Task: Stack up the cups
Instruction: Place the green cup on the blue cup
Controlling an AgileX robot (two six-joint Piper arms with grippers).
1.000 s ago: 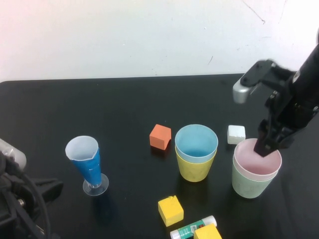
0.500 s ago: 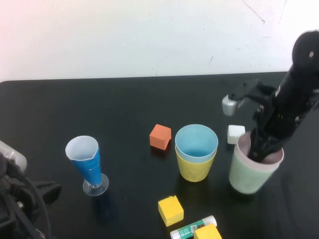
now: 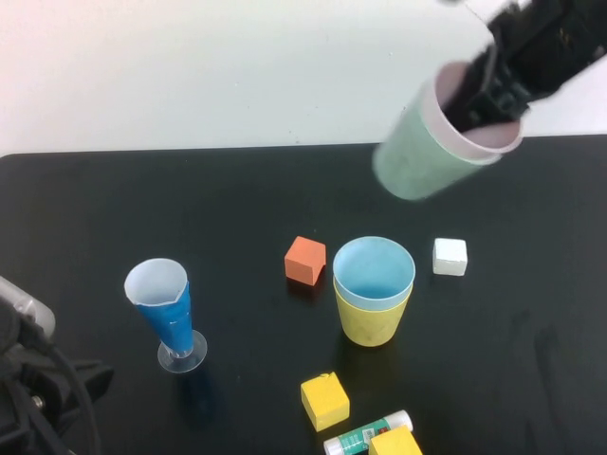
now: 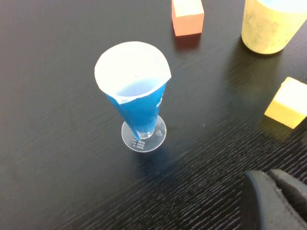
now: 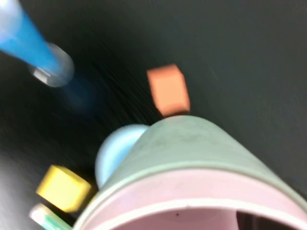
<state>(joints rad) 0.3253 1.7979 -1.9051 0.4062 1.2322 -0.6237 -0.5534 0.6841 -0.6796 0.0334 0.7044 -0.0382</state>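
My right gripper (image 3: 493,90) is shut on the rim of the pink cup (image 3: 479,142), which is nested in the pale green cup (image 3: 417,161). It holds the pair tilted high above the table's back right. The pair also fills the right wrist view, the green cup (image 5: 192,143) outside and the pink cup (image 5: 192,191) inside. The light blue cup (image 3: 374,268) sits nested in the yellow cup (image 3: 372,322) at the table's middle. My left gripper (image 4: 276,201) is parked well above the table at the near left, its fingers together and empty.
A narrow blue glass with a clear foot (image 3: 169,313) stands at the left. An orange block (image 3: 305,260), a white block (image 3: 450,256), a yellow block (image 3: 324,399) and a glue stick (image 3: 365,434) with another yellow block (image 3: 394,443) lie around the blue-and-yellow stack.
My right gripper has lifted the pink-and-green pair off the table at the right and carried it up and back, tilting it. The left arm has stayed put.
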